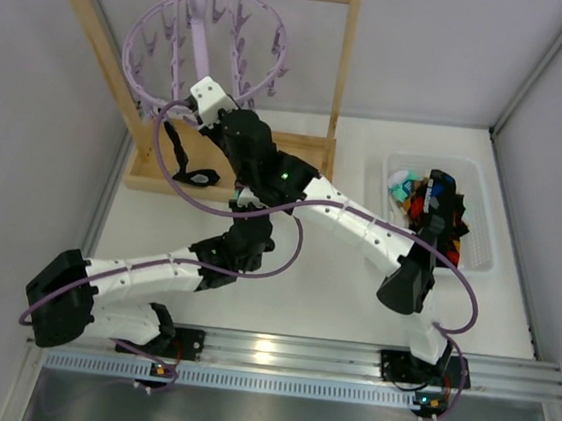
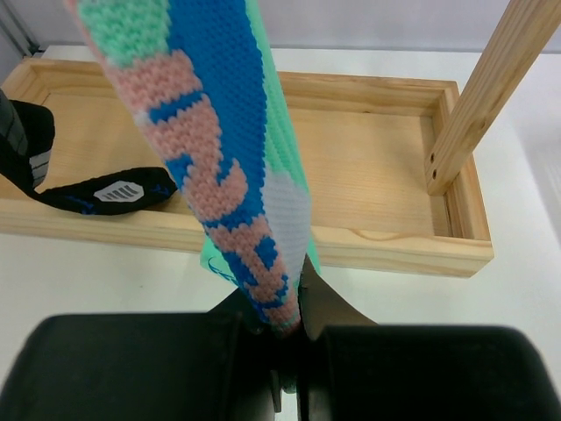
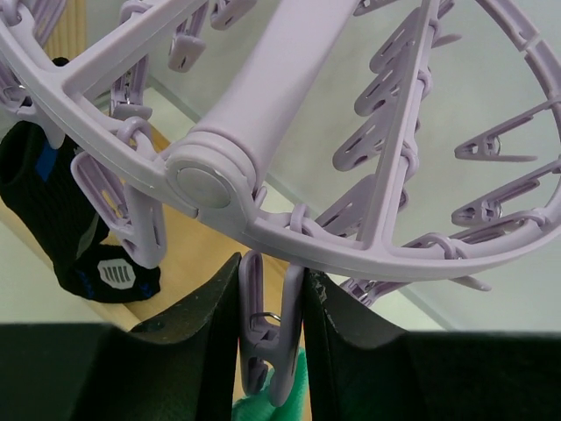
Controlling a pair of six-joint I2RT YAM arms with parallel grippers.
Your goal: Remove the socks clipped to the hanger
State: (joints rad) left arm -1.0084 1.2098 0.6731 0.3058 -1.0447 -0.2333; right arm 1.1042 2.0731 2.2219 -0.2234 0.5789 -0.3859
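Pinching the lower end of the patterned sock, our left gripper is closed tight on it just beside the wooden tray. Our right gripper is squeezed onto a clip peg of the hanger, a finger against each side, green fabric just below. We see a black sock lying on the tray nearby.
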